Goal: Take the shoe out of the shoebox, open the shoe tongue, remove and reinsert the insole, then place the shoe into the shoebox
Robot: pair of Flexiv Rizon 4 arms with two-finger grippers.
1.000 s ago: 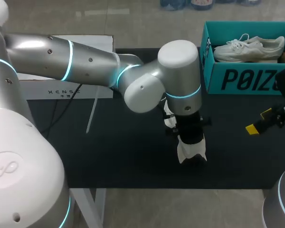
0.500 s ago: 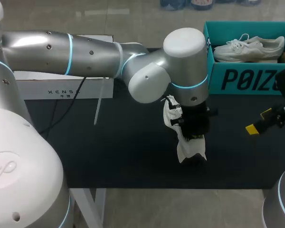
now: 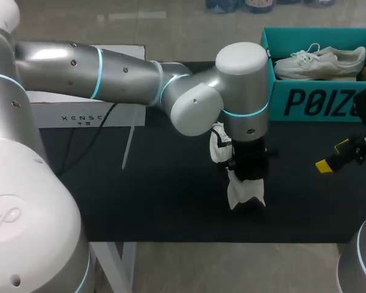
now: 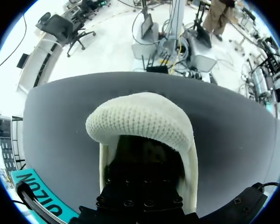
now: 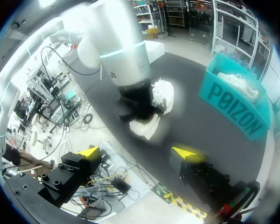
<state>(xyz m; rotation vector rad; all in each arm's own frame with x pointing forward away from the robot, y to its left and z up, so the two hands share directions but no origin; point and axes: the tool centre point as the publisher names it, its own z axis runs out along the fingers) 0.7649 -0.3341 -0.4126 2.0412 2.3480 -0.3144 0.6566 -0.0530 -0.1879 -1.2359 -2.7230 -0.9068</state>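
Your left tool (image 3: 249,171) stands plunged straight down into the mouth of a white shoe (image 3: 245,194) resting on the black table (image 3: 146,195), near its front edge and well apart from the teal shoebox (image 3: 305,101) at the far right corner. From the left wrist, the knit heel collar lies just ahead of the tool, whose dark body fills the opening; whether it is gripping anything inside cannot be told. A white flap (image 3: 218,143) rises beside the tool; it may be the tongue or the insole, and the views do not settle which. A second shoe (image 3: 320,62) lies in the shoebox. Your right tool (image 5: 137,152) hangs over the table's right side, spread wide with nothing in it, clear of the shoe. With the shoe out of the box and the tool deep in it, this looks like the tongue-and-insole stage, not the final packing. The next move likely calls for a firm hold on the insole, a pull or push along the shoe's length, and your free right tool steadying the shoe so it does not tip or slide.
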